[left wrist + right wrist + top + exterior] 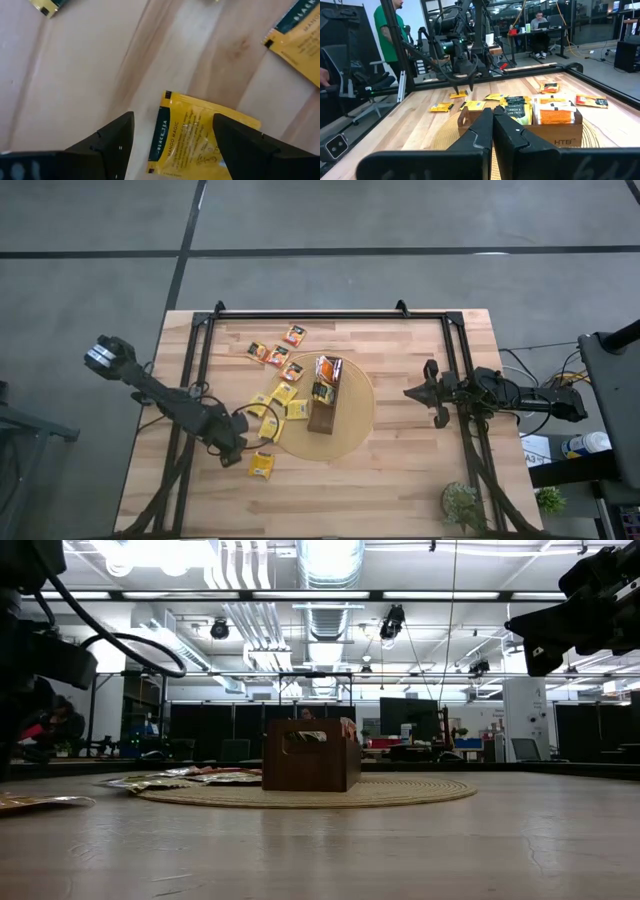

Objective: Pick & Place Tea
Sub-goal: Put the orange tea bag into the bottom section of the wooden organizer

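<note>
Left tool [172,145] spread wide over yellow sachet [192,137] on worktop [85,75], gripping nothing. Light, thin, slippery paper; best pinched across edges. Right tool [432,392] closed, empty.

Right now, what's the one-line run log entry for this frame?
left gripper: open, over yellow sachet on table | right gripper: shut, empty, waiting at right | tray: partly filled

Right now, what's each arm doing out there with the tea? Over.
Left gripper open, over a yellow tea sachet lying flat on the table. Right gripper shut, waiting off to the side. Nothing in the way.
</note>
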{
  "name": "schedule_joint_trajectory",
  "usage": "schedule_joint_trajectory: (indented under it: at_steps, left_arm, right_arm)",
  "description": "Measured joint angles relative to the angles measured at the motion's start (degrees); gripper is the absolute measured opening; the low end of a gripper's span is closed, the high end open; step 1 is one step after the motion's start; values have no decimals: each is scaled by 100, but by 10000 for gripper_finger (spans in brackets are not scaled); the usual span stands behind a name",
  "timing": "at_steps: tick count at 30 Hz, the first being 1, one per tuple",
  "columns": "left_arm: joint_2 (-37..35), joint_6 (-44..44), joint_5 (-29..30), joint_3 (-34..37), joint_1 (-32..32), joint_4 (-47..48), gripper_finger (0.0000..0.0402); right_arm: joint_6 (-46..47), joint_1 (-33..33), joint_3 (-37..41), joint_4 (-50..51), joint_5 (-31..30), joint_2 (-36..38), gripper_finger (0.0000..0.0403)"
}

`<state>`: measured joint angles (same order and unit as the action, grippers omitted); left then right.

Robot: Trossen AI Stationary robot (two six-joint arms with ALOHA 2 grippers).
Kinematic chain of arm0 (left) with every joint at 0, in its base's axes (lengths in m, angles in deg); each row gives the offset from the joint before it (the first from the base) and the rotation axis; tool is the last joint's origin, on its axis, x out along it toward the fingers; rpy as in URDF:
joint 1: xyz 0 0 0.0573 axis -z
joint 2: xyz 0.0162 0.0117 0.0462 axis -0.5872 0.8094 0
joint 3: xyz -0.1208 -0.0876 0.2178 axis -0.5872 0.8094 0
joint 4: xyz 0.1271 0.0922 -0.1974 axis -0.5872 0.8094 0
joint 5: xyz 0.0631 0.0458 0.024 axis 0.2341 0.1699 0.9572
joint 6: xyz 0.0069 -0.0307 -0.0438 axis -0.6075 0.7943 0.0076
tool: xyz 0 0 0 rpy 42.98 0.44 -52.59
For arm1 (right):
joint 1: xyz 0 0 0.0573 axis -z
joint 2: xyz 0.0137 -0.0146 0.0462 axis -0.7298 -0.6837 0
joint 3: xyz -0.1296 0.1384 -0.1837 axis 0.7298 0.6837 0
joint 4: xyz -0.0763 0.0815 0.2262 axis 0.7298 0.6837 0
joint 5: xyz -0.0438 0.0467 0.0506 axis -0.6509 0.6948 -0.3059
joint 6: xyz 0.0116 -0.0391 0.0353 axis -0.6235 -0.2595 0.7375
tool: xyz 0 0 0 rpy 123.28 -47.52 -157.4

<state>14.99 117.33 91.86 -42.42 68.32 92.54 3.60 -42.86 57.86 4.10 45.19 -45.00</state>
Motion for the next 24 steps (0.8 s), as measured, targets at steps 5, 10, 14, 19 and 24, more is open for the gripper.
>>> schedule_joint_trajectory:
  at_steps: [5, 10, 14, 19, 24]
  left_arm:
    - [-36, -26, -137, -82, 0, 51, 264]
    - [-44, -204, -141, -253, 0, 173, 264]
    - [-44, -318, -148, -301, 0, 201, 264]
    - [-44, -370, -287, -299, 0, 430, 264]
    - [-44, -392, -488, -299, 0, 639, 264]
  right_arm:
    - [1, -1, 1, -1, -1, 1, 9]
    - [3, -1, 0, 0, -2, 1, 9]
    - [-1, 0, 0, 0, 0, 1, 9]
    - [1, 1, 1, -1, -2, 1, 9]
    - [4, -1, 1, -1, -1, 1, 9]
